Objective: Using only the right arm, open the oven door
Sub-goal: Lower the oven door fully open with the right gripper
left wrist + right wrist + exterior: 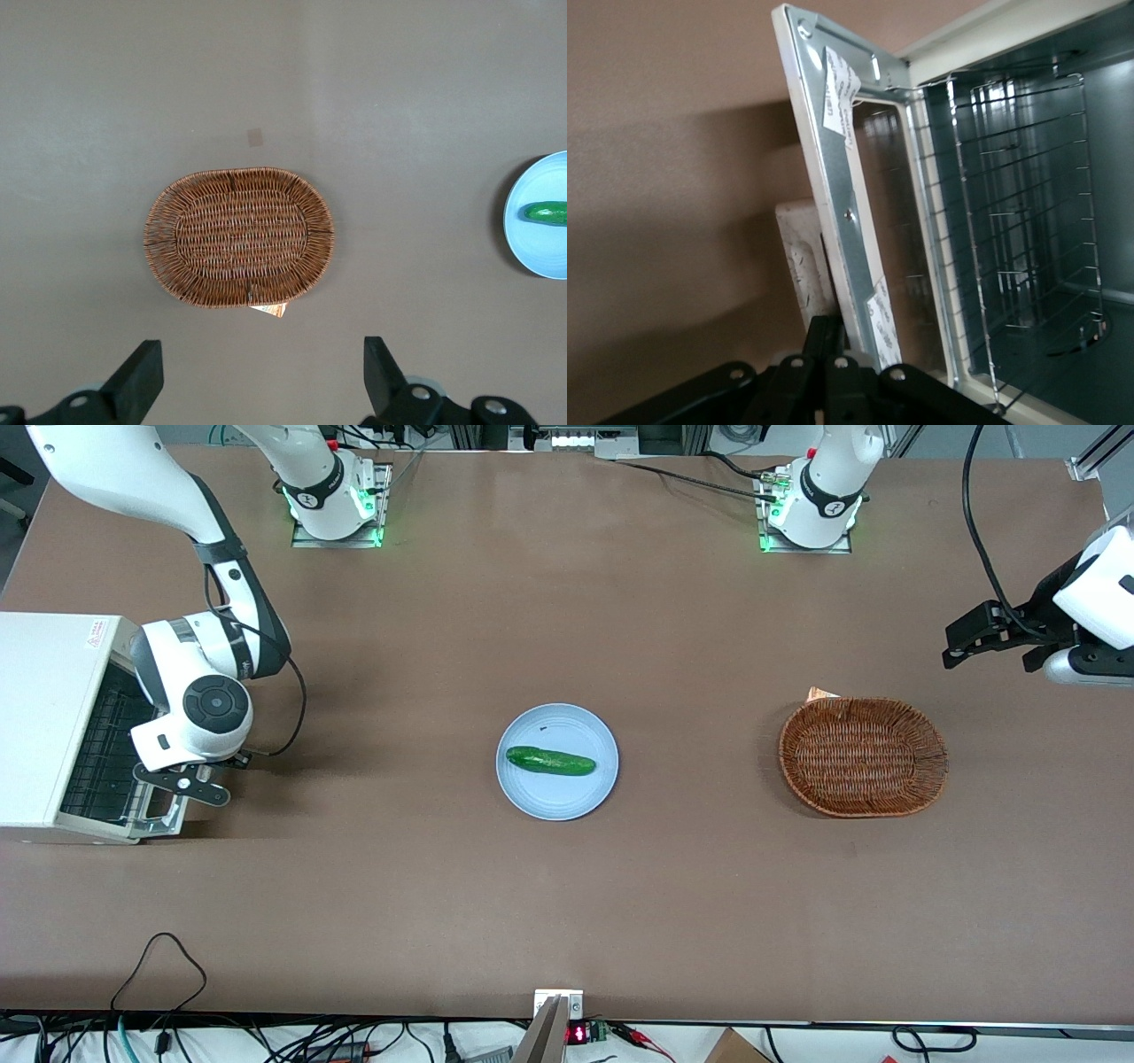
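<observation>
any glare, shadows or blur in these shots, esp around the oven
Front view: even light, sharp; the right arm casts a soft shadow on the table, its hand at the oven door. Right wrist view: the oven door throws a broad shadow on the table, the wire rack catches reflections, and the hand is dark. Left wrist view: flat light, slightly soft.

— Mid-frame in the front view?
— Plate (532, 802) with cucumber (549, 762) on it; basket (864, 757) toward the parked arm's end.
— Frame edge at the working arm's end?
— Oven (44, 726), oven door (159, 822) hanging open before it, gripper (182, 786) at the door.
</observation>
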Controlling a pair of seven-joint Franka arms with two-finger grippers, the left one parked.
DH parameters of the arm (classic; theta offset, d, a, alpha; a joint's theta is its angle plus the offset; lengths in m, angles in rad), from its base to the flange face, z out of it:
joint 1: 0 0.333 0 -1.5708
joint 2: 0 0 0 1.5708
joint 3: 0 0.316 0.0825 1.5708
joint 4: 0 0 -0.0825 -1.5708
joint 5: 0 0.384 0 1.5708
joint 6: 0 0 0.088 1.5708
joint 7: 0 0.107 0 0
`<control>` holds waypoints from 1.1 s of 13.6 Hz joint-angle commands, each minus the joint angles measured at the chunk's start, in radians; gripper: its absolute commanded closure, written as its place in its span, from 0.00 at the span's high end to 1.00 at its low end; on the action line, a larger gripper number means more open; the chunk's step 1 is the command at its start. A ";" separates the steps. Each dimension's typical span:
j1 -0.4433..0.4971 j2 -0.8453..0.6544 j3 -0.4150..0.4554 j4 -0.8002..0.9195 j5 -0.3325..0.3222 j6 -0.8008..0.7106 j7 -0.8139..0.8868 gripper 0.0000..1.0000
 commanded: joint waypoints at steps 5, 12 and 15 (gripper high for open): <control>-0.017 0.057 -0.006 -0.014 0.063 0.005 0.008 0.03; -0.025 0.103 -0.006 -0.014 0.065 0.027 0.008 0.03; -0.023 0.124 -0.004 -0.014 0.065 0.025 0.008 0.03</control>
